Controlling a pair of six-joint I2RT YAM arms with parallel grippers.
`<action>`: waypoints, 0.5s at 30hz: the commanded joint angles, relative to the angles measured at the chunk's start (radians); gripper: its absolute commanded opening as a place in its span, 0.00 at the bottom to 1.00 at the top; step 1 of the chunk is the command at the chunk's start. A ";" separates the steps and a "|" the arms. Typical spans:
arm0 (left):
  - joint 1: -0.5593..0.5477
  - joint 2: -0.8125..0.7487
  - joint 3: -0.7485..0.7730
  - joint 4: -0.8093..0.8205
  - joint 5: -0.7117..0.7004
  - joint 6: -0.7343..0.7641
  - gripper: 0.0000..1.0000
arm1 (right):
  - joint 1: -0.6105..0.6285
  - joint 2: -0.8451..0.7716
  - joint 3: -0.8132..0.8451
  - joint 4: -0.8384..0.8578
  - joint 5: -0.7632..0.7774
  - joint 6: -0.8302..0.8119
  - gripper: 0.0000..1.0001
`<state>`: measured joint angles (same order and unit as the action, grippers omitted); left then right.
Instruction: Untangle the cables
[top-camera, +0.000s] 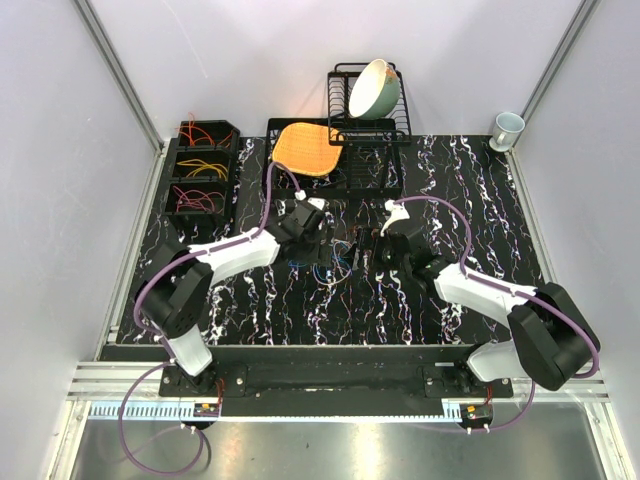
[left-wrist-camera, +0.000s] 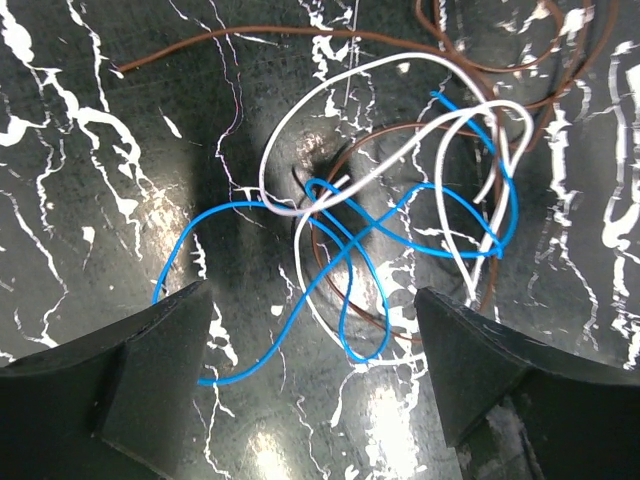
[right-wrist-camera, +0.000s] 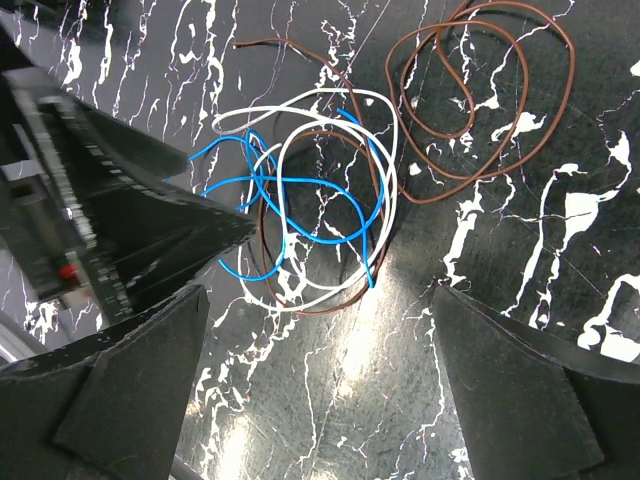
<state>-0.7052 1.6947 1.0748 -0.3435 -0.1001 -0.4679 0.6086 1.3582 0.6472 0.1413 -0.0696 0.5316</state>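
A tangle of blue, white and brown cables lies on the black marbled table between my two grippers. In the left wrist view the knot sits just ahead of my left gripper, which is open; a blue loop reaches between its fingers without being pinched. In the right wrist view the same tangle lies ahead of my open right gripper, which holds nothing. The left gripper's finger touches the tangle's left side. A brown coil running into the tangle lies beyond.
Black bins holding orange, yellow and red cables stand at the back left. An orange mat and a dish rack with a pale bowl stand at the back middle. A cup sits at the back right corner.
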 joint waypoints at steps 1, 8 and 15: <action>-0.004 0.037 0.045 0.021 0.026 0.011 0.83 | -0.004 0.001 0.039 0.017 0.011 0.002 1.00; -0.007 0.043 0.034 0.023 0.030 0.009 0.68 | -0.006 -0.002 0.039 0.018 0.011 0.002 1.00; -0.010 0.026 0.013 0.029 0.027 -0.002 0.42 | -0.004 -0.004 0.037 0.020 0.010 0.002 1.00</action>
<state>-0.7082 1.7458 1.0821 -0.3454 -0.0845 -0.4721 0.6086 1.3582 0.6476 0.1410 -0.0696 0.5316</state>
